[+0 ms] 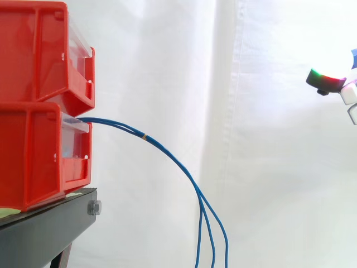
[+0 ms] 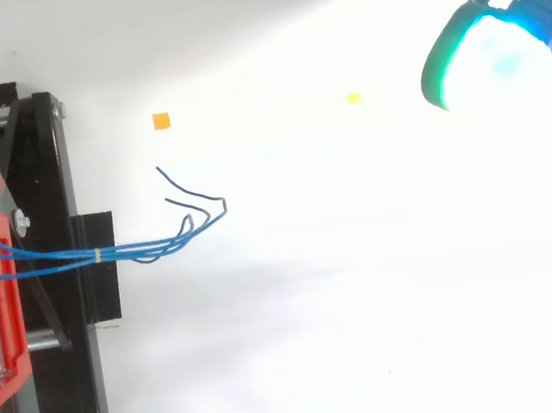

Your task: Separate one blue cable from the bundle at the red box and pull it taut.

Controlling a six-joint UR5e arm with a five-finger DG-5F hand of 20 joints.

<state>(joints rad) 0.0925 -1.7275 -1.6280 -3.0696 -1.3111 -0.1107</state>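
Thin, smooth blue cables (image 1: 167,153), cinched by a small yellow band (image 1: 144,136), arc from the lower glossy red plastic bin (image 1: 39,162) and droop, well apart from the hand (image 1: 326,80), whose grasp cannot be told.

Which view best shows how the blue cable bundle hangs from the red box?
The side view: the blue cable bundle leaves the lower red box, arcs downward and splits into strands. The top view shows it foreshortened, its loose ends curling.

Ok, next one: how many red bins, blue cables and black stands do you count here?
Red bins: 2
Blue cables: 3
Black stand: 1
Total: 6
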